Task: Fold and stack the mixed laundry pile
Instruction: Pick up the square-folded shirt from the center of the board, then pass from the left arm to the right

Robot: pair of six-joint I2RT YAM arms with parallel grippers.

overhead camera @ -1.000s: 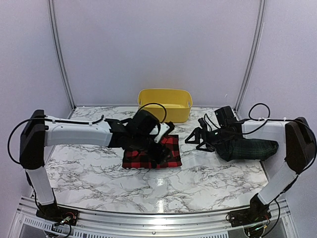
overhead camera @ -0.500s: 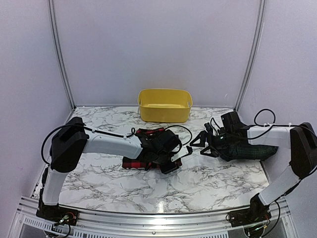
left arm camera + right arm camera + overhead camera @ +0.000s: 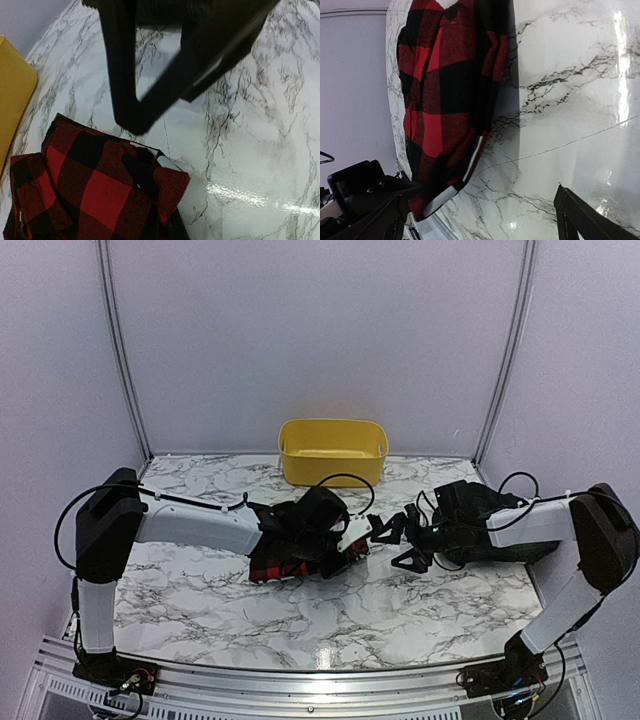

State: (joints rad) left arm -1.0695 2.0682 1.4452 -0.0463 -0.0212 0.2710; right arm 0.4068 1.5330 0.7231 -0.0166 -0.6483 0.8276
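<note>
Left pincer (image 3: 352, 538) is clamped shut on the right edge of the check cloth (image 3: 270, 568), mid-counter (image 3: 330, 615). Right pincer (image 3: 397, 545) gapes wide, empty, just beside it. Crowded so close, they may collide, or one layer may pull loose.

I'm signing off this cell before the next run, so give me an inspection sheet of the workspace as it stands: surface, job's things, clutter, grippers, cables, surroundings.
Surface: marble tabletop, glossy, with light glare.
Job's things: red-and-black checked garment bunched at centre; dark tartan garment partly hidden at the right; no navy one seen.
Clutter: yellow tub at the far edge, apart from the garments.
Grippers: left gripper jaws shut, apparently on the checked garment's edge; right gripper jaws open, holding nothing, close beside it.
Cables: black cables loop above both wrists.
Surroundings: plain walls; metal frame rail at the near edge.
</note>
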